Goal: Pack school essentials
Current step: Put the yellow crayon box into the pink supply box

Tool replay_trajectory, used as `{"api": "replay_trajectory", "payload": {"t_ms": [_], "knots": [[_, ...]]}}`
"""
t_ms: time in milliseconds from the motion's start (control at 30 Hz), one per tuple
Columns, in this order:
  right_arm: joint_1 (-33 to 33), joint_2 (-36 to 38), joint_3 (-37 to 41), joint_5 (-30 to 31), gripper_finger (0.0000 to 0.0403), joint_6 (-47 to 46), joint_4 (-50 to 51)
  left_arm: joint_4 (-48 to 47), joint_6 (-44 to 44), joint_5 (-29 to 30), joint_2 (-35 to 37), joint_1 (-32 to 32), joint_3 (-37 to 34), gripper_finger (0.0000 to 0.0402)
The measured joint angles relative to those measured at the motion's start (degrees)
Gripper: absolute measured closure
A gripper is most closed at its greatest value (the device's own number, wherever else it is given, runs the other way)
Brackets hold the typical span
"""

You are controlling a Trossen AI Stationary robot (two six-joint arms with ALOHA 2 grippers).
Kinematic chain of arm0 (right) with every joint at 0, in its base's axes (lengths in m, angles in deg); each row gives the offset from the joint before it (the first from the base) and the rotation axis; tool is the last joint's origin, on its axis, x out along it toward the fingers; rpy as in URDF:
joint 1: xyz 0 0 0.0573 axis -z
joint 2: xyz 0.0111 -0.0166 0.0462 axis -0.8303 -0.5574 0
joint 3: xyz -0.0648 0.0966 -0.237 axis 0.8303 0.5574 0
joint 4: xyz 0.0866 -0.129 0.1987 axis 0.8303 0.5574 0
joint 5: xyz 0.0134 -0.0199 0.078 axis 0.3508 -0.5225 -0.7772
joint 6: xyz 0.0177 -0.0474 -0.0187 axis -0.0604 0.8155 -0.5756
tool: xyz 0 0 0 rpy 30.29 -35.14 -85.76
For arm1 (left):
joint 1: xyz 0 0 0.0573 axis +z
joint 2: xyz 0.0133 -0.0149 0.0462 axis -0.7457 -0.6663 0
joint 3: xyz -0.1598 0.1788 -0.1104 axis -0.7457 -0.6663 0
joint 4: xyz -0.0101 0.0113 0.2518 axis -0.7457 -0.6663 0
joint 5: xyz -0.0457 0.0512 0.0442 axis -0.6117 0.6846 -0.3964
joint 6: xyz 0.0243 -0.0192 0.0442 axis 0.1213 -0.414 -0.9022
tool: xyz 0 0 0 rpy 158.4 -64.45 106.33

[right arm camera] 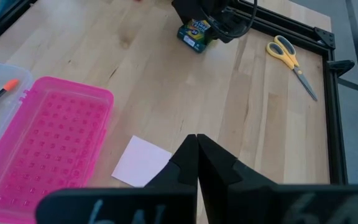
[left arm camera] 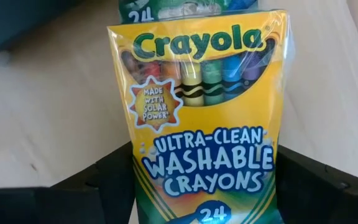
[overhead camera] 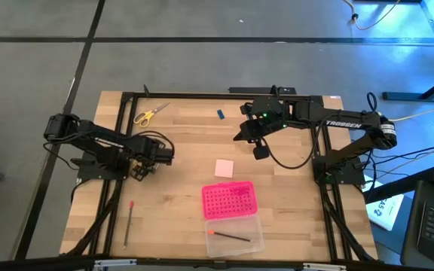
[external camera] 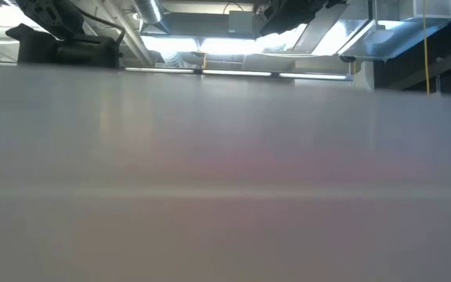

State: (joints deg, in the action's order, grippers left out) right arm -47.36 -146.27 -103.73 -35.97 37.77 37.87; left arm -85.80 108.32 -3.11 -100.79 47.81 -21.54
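Note:
The yellow-green crayon box (left arm camera: 204, 106) sits between the fingers of my left gripper (overhead camera: 143, 164) over the table's left-middle; the right wrist view shows the crayon box (right arm camera: 194, 34) under that gripper. My right gripper (right arm camera: 196, 146) is shut on nothing and hovers above the table's far-middle, near the pale pink square pad (overhead camera: 224, 167), which lies flat. The yellow-handled scissors (overhead camera: 151, 114) and the tiny blue piece (overhead camera: 221, 114) lie near the far edge. A pencil (overhead camera: 129, 222) lies near the left front. A pen (overhead camera: 228, 235) lies in the clear half. My left gripper pinches the crayon box between its two fingers (left arm camera: 114, 180), one on each narrow side of the lower part (left arm camera: 204, 186), with the printed face toward the wrist camera. In the right wrist view the box sticks out below the gripper. Whether its end touches the table I cannot tell.
The bright pink dotted box (overhead camera: 228, 199) lies open near the front middle, its clear half (overhead camera: 239, 242) toward the near edge. A black frame (overhead camera: 202, 94) runs around the wooden table top. Bare wood lies between the two grippers. The low view is blocked by a pale blur.

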Motion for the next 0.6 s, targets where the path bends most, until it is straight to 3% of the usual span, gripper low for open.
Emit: {"api": "replay_trajectory", "payload": {"t_ms": [300, 600], "knots": [[0.0, 0.0, 0.0, 0.0, 0.0397, 0.0, 0.0, 2.7, -14.0, 0.0, 0.0, -0.3, 0.0, 0.0108], [0.0, 0.0, 0.0, 0.0, 0.0397, 0.0, 0.0, 2.3, -21.6, 1.2, 0.0, -3.2, 0.0, 0.0108]]}}
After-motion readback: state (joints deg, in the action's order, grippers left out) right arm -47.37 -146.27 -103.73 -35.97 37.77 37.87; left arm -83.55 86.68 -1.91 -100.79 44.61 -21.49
